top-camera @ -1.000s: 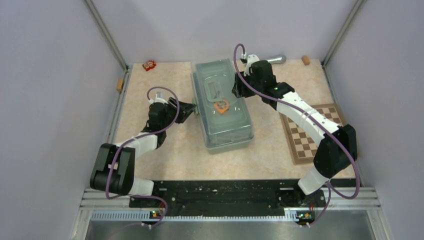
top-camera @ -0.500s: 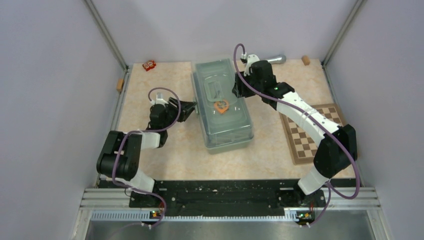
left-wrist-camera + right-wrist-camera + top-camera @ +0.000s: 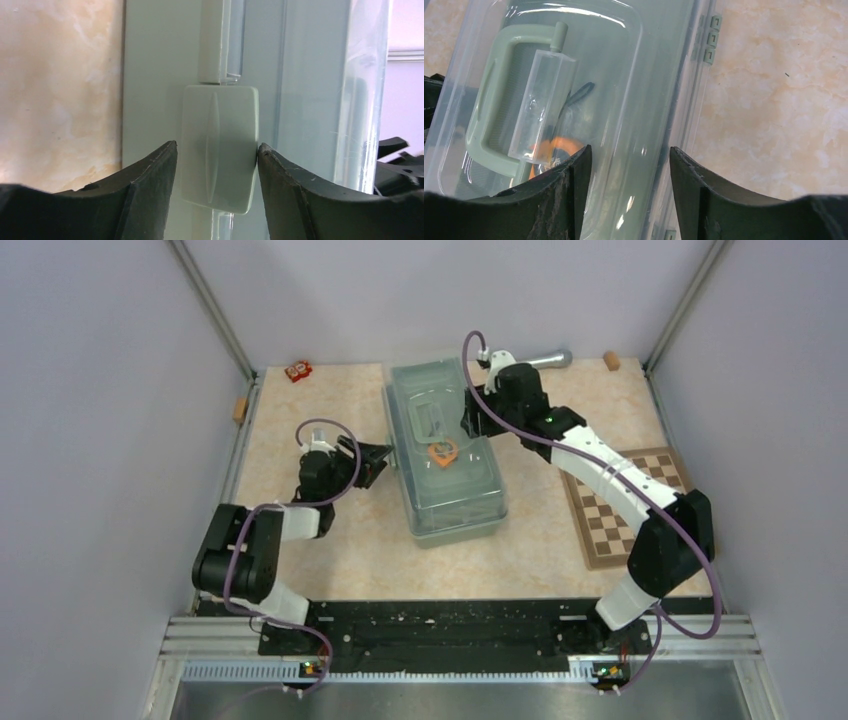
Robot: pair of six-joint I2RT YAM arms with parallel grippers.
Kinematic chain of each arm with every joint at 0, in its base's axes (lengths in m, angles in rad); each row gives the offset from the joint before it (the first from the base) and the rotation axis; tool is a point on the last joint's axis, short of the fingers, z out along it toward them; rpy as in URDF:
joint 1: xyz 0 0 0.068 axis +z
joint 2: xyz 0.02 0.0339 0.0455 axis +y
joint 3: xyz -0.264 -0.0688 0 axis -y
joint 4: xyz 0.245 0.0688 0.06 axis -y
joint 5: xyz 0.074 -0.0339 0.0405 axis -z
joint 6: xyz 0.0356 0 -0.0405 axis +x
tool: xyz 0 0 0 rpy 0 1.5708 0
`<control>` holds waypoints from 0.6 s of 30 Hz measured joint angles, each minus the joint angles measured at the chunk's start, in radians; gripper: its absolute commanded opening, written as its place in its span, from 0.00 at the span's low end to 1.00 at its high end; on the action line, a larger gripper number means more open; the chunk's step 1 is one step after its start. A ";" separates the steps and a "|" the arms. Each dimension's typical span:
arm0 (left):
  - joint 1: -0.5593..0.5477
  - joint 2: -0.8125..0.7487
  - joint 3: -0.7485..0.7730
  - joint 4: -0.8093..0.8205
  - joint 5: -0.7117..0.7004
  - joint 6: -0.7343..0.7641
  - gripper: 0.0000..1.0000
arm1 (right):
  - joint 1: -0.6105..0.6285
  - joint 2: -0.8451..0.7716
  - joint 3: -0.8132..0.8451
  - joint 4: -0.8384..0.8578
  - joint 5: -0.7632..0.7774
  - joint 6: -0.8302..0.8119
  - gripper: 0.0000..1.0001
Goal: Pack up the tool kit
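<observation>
1. Toolbox [image 3: 450, 505] mid-table, lid [image 3: 624, 75] on; left gripper [image 3: 216, 146] at its left side, jaws apart, flanking latch [image 3: 219, 150]; contact unclear.
2. Right gripper [image 3: 629, 150] spread above lid.
3. Contents blurred; orange item [image 3: 441, 452] indistinct.

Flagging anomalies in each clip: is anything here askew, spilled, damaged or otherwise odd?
Nothing spilled or damaged. The toolbox lies slightly skewed on the table, and the chessboard is tilted too, near the right edge. A grey cylinder lies beyond the toolbox.

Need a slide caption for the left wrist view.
Left hand fingers bracket the sage-green latch on the toolbox side wall, marbled table at left.
</observation>
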 measured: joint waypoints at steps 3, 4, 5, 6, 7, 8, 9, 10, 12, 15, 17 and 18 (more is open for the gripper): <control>0.010 -0.068 0.027 -0.158 0.000 0.068 0.72 | 0.014 0.000 0.007 -0.011 0.016 -0.011 0.68; 0.016 -0.093 0.040 -0.210 0.000 0.092 0.73 | 0.016 -0.001 0.008 -0.016 0.021 -0.012 0.70; 0.023 -0.122 0.058 -0.275 -0.004 0.121 0.75 | 0.019 -0.003 0.009 -0.021 0.031 -0.011 0.71; 0.031 -0.154 0.084 -0.352 -0.012 0.153 0.77 | 0.020 -0.008 0.008 -0.027 0.042 -0.011 0.73; 0.037 -0.189 0.121 -0.441 -0.027 0.196 0.79 | 0.020 -0.016 0.006 -0.033 0.056 -0.010 0.74; 0.041 -0.216 0.151 -0.503 -0.042 0.230 0.81 | 0.019 -0.030 0.003 -0.039 0.073 -0.009 0.75; 0.045 -0.250 0.199 -0.589 -0.067 0.275 0.82 | 0.018 -0.047 -0.006 -0.037 0.087 -0.008 0.77; 0.047 -0.279 0.237 -0.649 -0.087 0.312 0.84 | 0.014 -0.079 -0.023 -0.032 0.107 -0.007 0.79; 0.048 -0.352 0.324 -0.784 -0.142 0.403 0.86 | 0.008 -0.148 -0.059 -0.031 0.145 -0.006 0.80; 0.048 -0.472 0.411 -0.933 -0.224 0.520 0.91 | -0.011 -0.279 -0.112 -0.019 0.207 -0.006 0.83; 0.048 -0.563 0.445 -1.013 -0.287 0.596 0.95 | -0.027 -0.368 -0.146 0.000 0.250 -0.007 0.84; 0.048 -0.603 0.455 -1.044 -0.315 0.626 0.96 | -0.034 -0.416 -0.166 0.010 0.273 -0.009 0.85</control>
